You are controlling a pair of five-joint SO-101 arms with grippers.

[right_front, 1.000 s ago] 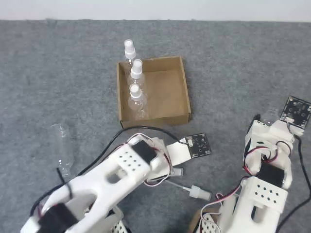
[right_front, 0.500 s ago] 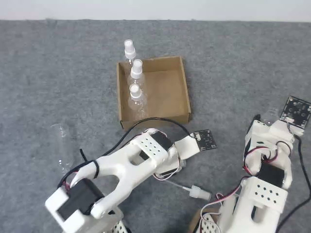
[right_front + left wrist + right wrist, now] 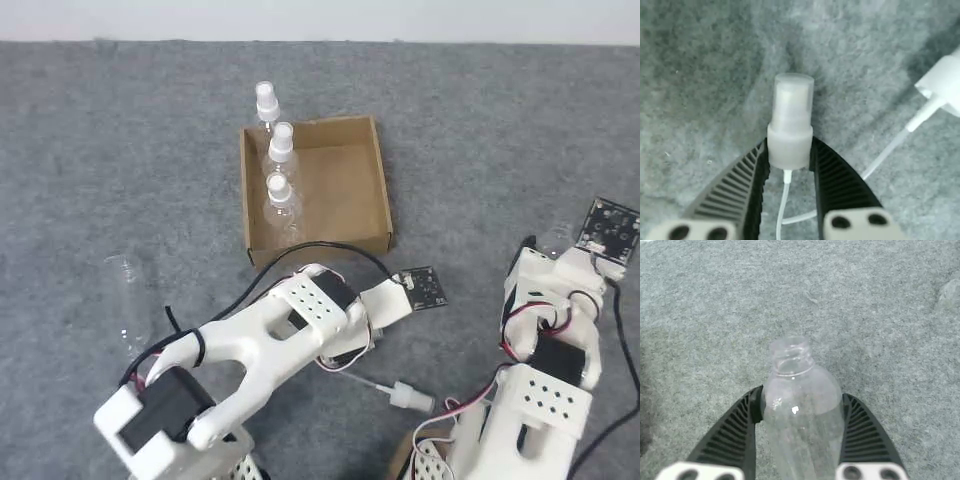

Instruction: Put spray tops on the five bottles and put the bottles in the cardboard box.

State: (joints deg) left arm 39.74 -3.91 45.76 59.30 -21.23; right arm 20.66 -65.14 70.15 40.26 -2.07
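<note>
Bottles are roughly half done, we are judging: an uncapped bottle [image 3: 125, 300] is lying on the tabletop [image 3: 500, 120] at far left, and two capped bottles [image 3: 281, 195] are resting in the cardboard box [image 3: 345, 190]. A third capped bottle [image 3: 266, 100] is at its far corner; we cannot tell whether it is inside. Our left hand [image 3: 788, 150] is clenching a spray top [image 3: 790, 120], a loose spray top [image 3: 410, 397] is lying nearby, and our right hand [image 3: 801, 399] is grasping an open bottle [image 3: 790, 360].

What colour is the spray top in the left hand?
White, with a frosted cap; the spray top shows best in the left wrist view.
</note>
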